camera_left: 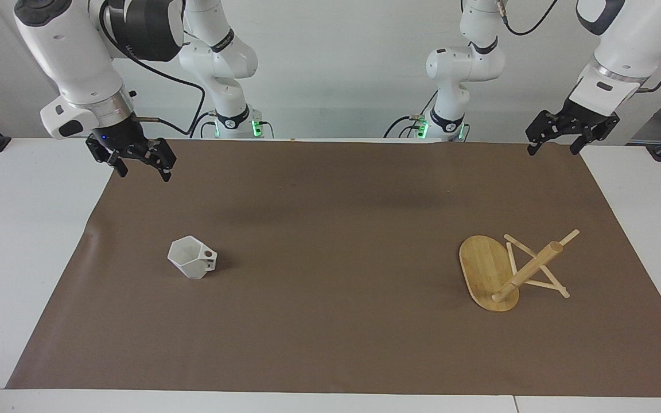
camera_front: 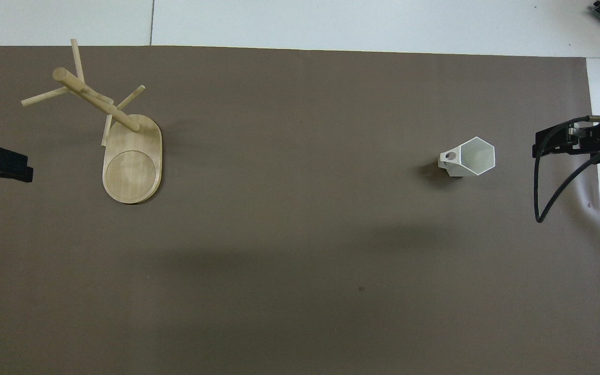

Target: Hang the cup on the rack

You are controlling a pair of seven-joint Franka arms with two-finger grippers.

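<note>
Two end effectors hover apart-fingered, empty: right end effector point(camera_left: 138, 162) is closer to upright cup point(camera_left: 193, 257); left end effector point(camera_left: 560, 136) is closer to rack point(camera_left: 511, 272).

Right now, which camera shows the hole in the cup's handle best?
The overhead view: the cup turns its pierced handle up toward that camera, the round hole plainly open. The facing view shows the cup upright, the hole smaller.
</note>
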